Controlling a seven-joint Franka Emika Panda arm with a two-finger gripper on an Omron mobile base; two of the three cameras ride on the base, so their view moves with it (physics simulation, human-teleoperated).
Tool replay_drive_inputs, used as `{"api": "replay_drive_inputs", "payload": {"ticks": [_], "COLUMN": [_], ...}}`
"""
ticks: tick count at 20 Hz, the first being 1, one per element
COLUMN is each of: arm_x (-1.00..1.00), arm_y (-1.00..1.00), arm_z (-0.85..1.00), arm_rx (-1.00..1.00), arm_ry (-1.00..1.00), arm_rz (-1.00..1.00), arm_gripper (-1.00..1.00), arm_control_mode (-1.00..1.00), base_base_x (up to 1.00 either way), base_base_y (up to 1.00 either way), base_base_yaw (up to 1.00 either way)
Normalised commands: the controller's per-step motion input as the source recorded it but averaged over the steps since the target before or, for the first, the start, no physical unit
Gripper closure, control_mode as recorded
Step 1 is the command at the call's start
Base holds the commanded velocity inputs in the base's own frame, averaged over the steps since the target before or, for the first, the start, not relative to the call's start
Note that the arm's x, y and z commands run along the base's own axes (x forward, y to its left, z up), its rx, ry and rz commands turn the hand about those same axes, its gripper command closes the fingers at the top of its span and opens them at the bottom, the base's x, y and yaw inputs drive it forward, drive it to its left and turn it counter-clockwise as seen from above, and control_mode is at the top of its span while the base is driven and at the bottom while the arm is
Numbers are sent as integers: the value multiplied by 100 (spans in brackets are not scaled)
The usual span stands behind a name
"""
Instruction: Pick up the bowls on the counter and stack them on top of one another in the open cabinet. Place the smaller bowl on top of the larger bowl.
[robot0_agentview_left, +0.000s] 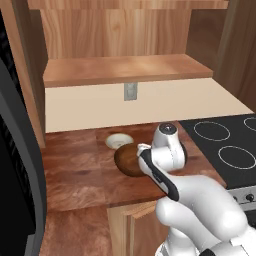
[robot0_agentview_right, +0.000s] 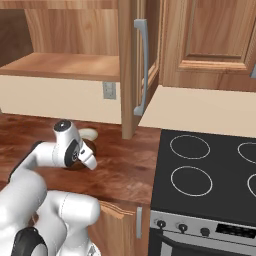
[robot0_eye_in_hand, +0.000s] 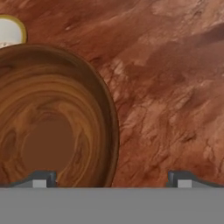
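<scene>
The larger bowl (robot0_agentview_left: 126, 160), dark brown wood, sits on the counter (robot0_agentview_left: 75, 172) just under my hand. In the hand view its glossy inside (robot0_eye_in_hand: 48, 127) takes up the left half. My gripper (robot0_eye_in_hand: 113, 179) is open, with the bowl's right rim between its jaws: one fingertip (robot0_eye_in_hand: 43, 179) over the inside, the other over bare counter (robot0_eye_in_hand: 175, 87). The smaller bowl (robot0_agentview_left: 119, 141), cream-white, rests right behind the brown one, toward the wall; its edge (robot0_eye_in_hand: 8, 31) shows at the hand view's top left. Above, the open cabinet (robot0_agentview_left: 125, 70) has a bare shelf board (robot0_agentview_right: 65, 65).
A black stovetop (robot0_agentview_left: 225, 142) with ring burners borders the counter on the right. The cabinet's open door (robot0_agentview_right: 140, 65) with a grey handle juts out above the counter's right end. A wall outlet (robot0_agentview_left: 130, 91) sits under the shelf. A dark panel (robot0_agentview_left: 15, 165) stands at the left.
</scene>
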Motion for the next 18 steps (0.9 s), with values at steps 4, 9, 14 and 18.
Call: {"api": "replay_drive_inputs", "payload": {"ticks": [4,9,14,18], "arm_x": [20,18,13,10], "arm_y": [4,1,1,2], "arm_z": [-14,-15,-17,-16], "arm_rx": [0,0,0,0], "arm_ry": [0,0,0,0], "arm_rz": [0,0,-1,0], "arm_gripper": [-100,-100,100,100], "arm_control_mode": [-100,-100,-100,-100], "base_base_x": [0,0,0,0], "base_base_y": [0,0,0,0], "base_base_yaw": [0,0,0,0]}}
